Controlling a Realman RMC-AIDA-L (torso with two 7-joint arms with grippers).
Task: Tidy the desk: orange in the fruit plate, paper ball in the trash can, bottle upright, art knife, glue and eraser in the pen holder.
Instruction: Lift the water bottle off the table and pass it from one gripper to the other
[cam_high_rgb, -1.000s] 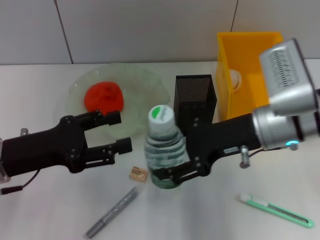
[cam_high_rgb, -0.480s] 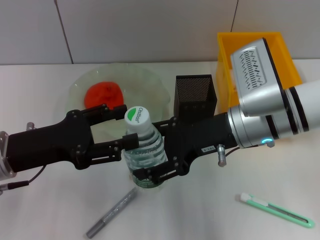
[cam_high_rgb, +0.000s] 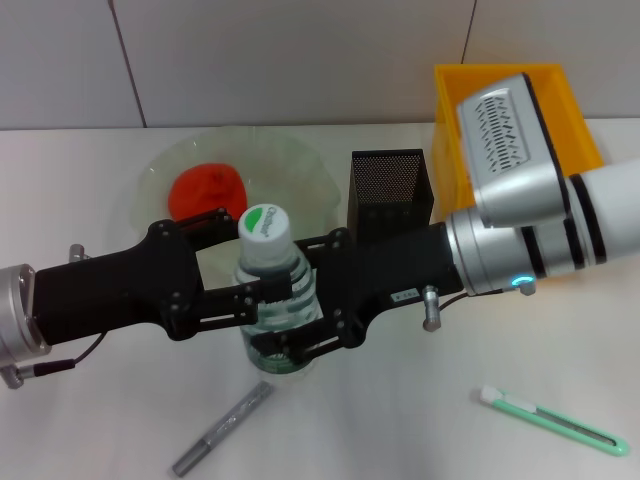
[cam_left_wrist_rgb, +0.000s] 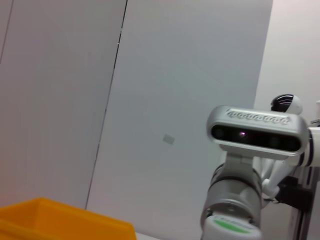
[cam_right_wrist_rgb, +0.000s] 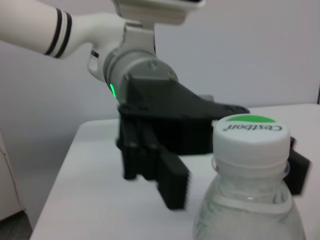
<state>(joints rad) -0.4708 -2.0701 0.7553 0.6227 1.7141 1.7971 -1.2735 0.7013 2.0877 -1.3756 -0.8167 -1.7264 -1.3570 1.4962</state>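
On the white desk (cam_high_rgb: 90, 420), the left gripper (cam_high_rgb: 245, 265) reaches in from the left, its black fingers (cam_high_rgb: 215, 221) spread open on either side of the bottle (cam_high_rgb: 272, 300); whether they touch the plastic cannot be told. Behind that arm, the orange (cam_high_rgb: 207, 191) lies inside the pale green fruit plate (cam_high_rgb: 300, 165). The bottle stands upright at the centre, white cap on top, with both arms meeting around it. In front of it, nearer the robot, the silver-grey glue (cam_high_rgb: 222, 428) lies flat on the desk. The right gripper (cam_high_rgb: 300, 300) comes in from the right, its fingers (cam_high_rgb: 300, 343) closed around the bottle's body. Beyond the bottle and just to its right, the black mesh pen holder (cam_high_rgb: 390, 190) stands upright, with the yellow trash can (cam_high_rgb: 570, 90) beside it, partly hidden by the right arm's silver housing. At the near right, the mint-green art knife (cam_high_rgb: 552, 421) lies flat on the desk, well apart from the pen holder. The right wrist view shows the bottle's cap (cam_right_wrist_rgb: 251, 137) close up, with the left gripper (cam_right_wrist_rgb: 210, 165) behind it.
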